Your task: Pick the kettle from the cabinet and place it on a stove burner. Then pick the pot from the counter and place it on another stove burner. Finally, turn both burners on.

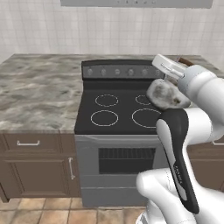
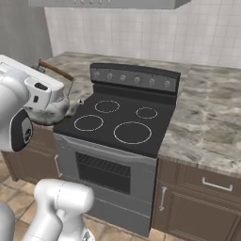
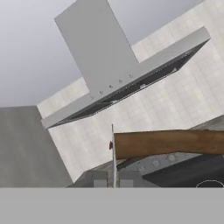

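Observation:
The silvery kettle [image 1: 164,94] [image 2: 49,112] hangs in the air at the stove, over its right burners in the left base view and off its left front corner in the right base view. My gripper [image 3: 113,178] [image 1: 169,69] is shut on the thin metal strut at the end of the kettle's arched brown handle [image 3: 168,142] [image 2: 57,70], which crosses just above the fingertips in the hand view. The black stove top shows four ringed burners, such as the front left burner [image 1: 104,117] [image 2: 88,123] and the large front right burner [image 2: 132,132]. All are bare. The pot is out of view.
Knobs line the stove's raised back panel [image 1: 117,71] [image 2: 136,80]. Marble-look counter [image 1: 39,92] [image 2: 207,122] runs on both sides of the stove. A grey range hood [image 3: 131,83] hangs above. Brown drawers [image 1: 28,143] and the oven door [image 2: 106,172] sit below.

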{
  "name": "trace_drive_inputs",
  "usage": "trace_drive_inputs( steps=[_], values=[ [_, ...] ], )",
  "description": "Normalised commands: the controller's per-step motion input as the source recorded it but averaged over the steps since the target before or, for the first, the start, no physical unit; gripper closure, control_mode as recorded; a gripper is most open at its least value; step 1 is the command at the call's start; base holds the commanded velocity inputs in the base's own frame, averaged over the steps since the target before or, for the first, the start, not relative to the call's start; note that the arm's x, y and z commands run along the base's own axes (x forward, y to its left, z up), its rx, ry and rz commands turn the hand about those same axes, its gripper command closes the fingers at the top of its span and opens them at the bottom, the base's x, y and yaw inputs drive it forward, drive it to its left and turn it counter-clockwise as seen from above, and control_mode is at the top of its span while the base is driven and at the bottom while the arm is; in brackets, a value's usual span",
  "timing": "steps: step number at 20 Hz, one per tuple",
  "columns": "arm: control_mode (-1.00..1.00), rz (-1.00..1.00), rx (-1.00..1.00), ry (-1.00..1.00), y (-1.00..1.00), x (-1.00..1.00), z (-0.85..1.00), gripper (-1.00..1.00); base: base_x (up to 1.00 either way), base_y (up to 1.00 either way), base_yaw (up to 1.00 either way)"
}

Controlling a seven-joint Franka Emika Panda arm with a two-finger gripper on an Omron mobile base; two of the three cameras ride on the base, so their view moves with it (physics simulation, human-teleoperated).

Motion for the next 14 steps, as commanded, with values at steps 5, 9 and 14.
trace_drive_inputs(
  steps=[5, 9, 14],
  values=[
    [1.00, 0.00, 0.00, 0.00, 0.00, 0.00, 0.00, 1.00, 0.39, 0.35, -0.21],
    [1.00, 0.00, 0.00, 0.00, 0.00, 0.00, 0.00, 1.00, 0.41, 0.31, -0.21],
    [1.00, 0.00, 0.00, 0.00, 0.00, 0.00, 0.00, 1.00, 0.43, 0.30, -0.21]
  ],
)
